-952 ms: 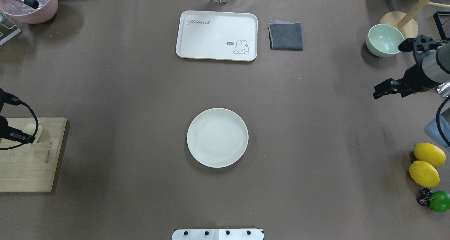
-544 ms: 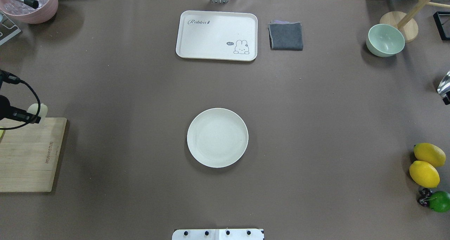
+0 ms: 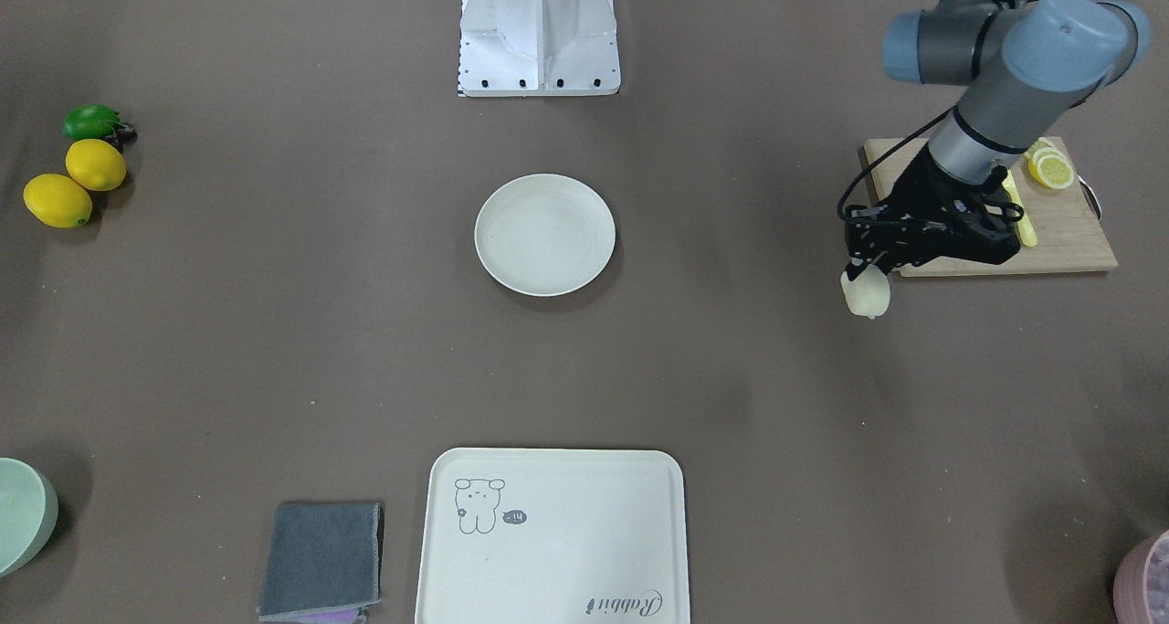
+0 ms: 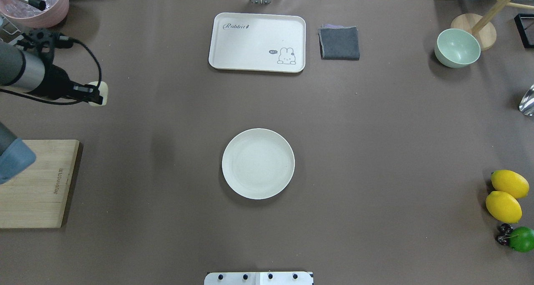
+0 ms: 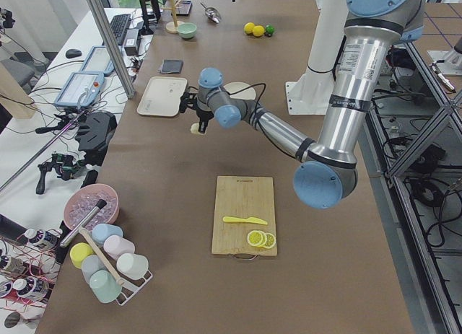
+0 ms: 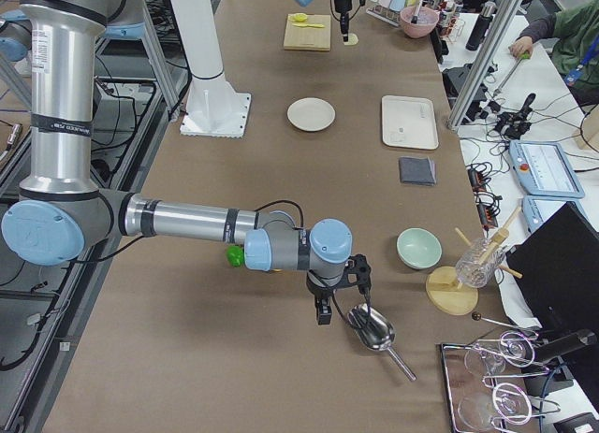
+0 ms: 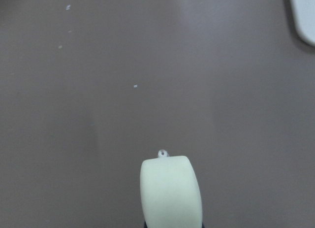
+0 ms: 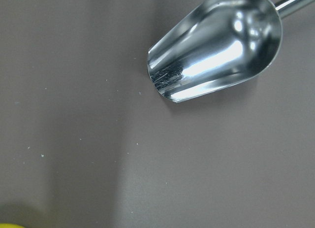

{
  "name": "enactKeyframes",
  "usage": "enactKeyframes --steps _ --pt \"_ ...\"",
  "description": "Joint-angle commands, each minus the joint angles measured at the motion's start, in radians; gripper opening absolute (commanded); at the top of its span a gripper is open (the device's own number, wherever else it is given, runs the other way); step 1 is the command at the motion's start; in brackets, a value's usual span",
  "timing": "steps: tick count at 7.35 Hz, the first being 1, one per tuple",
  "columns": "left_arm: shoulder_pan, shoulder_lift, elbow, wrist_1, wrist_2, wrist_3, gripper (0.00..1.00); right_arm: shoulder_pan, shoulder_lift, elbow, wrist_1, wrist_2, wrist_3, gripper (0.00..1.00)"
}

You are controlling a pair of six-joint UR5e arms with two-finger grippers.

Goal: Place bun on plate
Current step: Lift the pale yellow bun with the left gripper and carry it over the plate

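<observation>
The bun (image 4: 100, 94), a small pale cream lump, hangs above the bare table with my left gripper (image 4: 95, 96) shut on it. In the front-facing view the bun (image 3: 866, 293) sits just below the left gripper (image 3: 863, 272), beyond the cutting board's corner. The left wrist view shows the bun (image 7: 171, 191) low in the middle over brown table. The round cream plate (image 4: 258, 163) lies empty at the table's middle, well to the right of the bun. My right gripper (image 6: 323, 311) shows only in the exterior right view, beside a metal scoop; it is open.
A wooden cutting board (image 3: 1059, 231) holds lemon slices (image 3: 1048, 167) and a yellow knife. At the far edge are the cream tray (image 4: 258, 42), a grey cloth (image 4: 339, 43) and a green bowl (image 4: 457, 47). Lemons (image 4: 505, 195) lie right. The metal scoop (image 8: 216, 46) lies under the right wrist.
My left gripper has lifted the bun off the cutting board and carried it away from the robot and toward the table's middle. The right arm has left the overhead view.
</observation>
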Motion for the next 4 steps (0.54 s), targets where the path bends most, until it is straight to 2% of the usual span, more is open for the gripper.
enactKeyframes --steps 1,2,4 --pt "0.133 -0.171 -0.031 0.18 0.097 -0.158 0.34 0.056 0.039 0.018 -0.086 0.055 -0.004 1.0" --pt "0.217 -0.211 -0.029 0.208 0.16 -0.219 0.34 0.065 0.088 0.047 -0.179 0.054 -0.004 1.0" --pt "0.427 -0.237 -0.022 0.208 0.336 -0.343 0.35 0.065 0.13 0.061 -0.223 0.054 0.01 1.0"
